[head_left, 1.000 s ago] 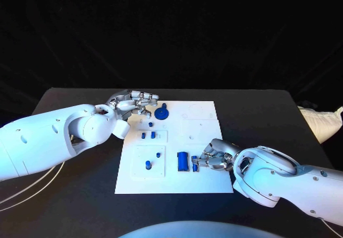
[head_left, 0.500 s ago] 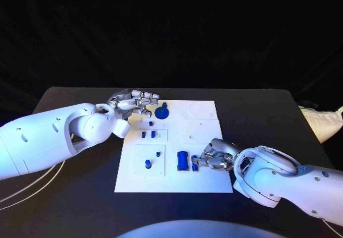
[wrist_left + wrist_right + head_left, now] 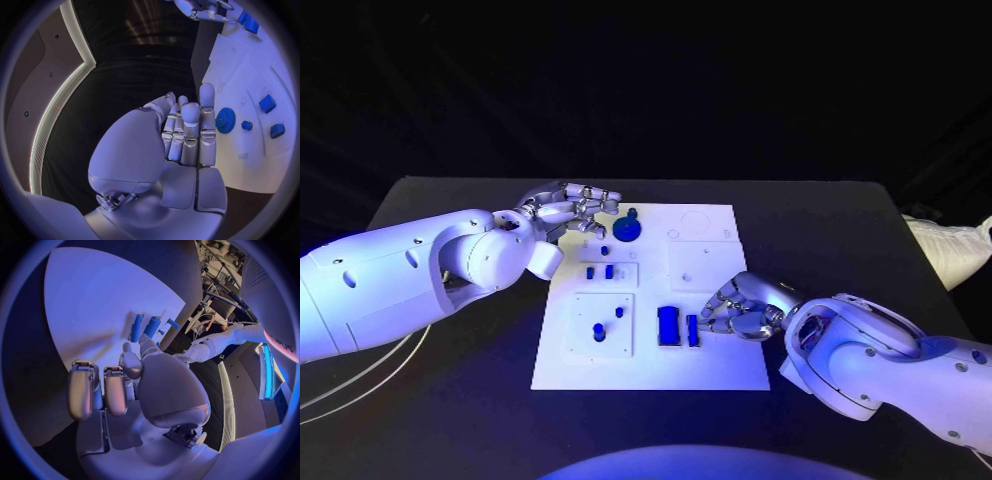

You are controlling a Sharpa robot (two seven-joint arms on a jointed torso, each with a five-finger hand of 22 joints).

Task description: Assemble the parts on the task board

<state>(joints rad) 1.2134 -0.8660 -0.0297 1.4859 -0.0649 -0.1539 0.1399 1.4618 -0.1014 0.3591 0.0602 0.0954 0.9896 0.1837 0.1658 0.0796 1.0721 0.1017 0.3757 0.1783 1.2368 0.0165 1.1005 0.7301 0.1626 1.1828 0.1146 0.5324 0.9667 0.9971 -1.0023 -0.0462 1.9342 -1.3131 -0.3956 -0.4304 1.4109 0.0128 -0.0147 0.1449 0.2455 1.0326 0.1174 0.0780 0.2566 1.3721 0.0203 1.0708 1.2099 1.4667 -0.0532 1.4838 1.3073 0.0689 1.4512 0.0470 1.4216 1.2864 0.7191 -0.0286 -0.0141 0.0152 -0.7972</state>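
In the head view the white task board (image 3: pixel 653 375) lies mid-bench, and the right hand (image 3: pixel 740 312) sits at the board's right edge with its fingers (image 3: pixel 711 312) reaching onto the plate just beside two upright-lying blue bars (image 3: pixel 669 325), whose long axes run from the near edge toward the far edge; whether a fingertip touches the nearer bar I cannot tell. The left hand (image 3: pixel 571 208) hovers at the far left corner of the board, fingers curled in on nothing, just beside the blue gear (image 3: pixel 627 228). The right hand is plainly nearer the bars. In the left wrist view the left hand's fingers (image 3: pixel 187 132) are drawn together, empty, with the gear (image 3: pixel 225 120) just beyond them. In the right wrist view the right hand (image 3: pixel 134 385) is loosely spread, holding nothing, the bars (image 3: pixel 144 327) lying ahead of its fingertips; any contact there is hidden.
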